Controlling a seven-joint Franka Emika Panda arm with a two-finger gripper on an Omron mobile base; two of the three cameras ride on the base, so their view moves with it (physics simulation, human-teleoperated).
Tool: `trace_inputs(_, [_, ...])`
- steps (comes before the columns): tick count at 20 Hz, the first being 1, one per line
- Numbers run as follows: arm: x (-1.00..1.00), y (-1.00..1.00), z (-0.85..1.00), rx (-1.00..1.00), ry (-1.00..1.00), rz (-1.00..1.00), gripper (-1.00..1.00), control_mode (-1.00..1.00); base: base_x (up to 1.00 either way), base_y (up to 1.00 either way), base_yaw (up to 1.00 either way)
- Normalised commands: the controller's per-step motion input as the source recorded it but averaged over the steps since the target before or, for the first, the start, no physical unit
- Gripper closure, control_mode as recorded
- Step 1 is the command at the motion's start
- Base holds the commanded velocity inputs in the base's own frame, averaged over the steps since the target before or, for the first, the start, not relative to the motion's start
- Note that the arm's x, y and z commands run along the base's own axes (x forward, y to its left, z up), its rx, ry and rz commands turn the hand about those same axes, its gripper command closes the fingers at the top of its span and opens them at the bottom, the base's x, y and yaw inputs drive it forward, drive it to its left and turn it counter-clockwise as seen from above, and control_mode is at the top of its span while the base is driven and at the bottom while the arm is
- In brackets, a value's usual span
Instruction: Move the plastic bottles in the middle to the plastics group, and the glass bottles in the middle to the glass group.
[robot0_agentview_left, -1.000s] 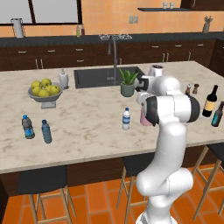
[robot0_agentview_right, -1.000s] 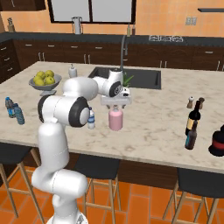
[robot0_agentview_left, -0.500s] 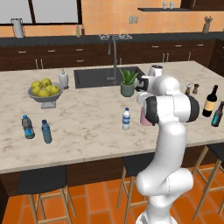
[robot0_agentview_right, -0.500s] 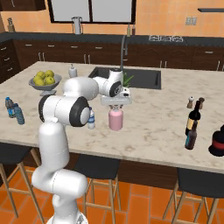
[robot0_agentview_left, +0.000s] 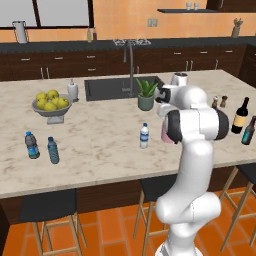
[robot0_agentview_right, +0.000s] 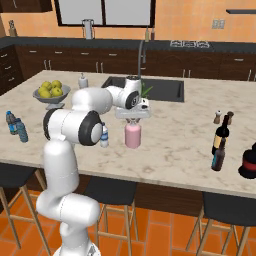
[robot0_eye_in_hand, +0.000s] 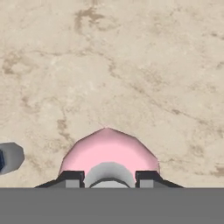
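Observation:
The squat pink bottle stands on the counter's middle, and its grey stopper sits between my fingertips. My gripper comes down over it from above, shut on the stopper. In the left base view my arm hides most of the pink bottle. The clear blue-capped water bottle stands just beside it. The slim dark teal-labelled bottle stands next to the tall wine bottle at the right. Two blue-capped water bottles stand at the left.
A bowl of fruit, a white soap dispenser, the sink and a potted plant lie along the back. Salt and pepper shakers stand behind the wine bottle. A dark round object sits at the far right edge.

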Motion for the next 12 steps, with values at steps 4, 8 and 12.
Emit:
trace_inputs(4, [-0.65, -0.74, 0.68, 0.03, 0.09, -0.19, 1.0, -1.0, 0.0, 0.0, 0.0])
trace_inputs(8, [-0.73, -0.72, 0.38, 0.02, 0.12, -0.25, 1.0, -1.0, 0.0, 0.0, 0.0])
trace_inputs(12, [-0.38, -0.63, 0.07, 0.0, 0.09, -0.26, 1.0, -1.0, 0.0, 0.0, 0.0])
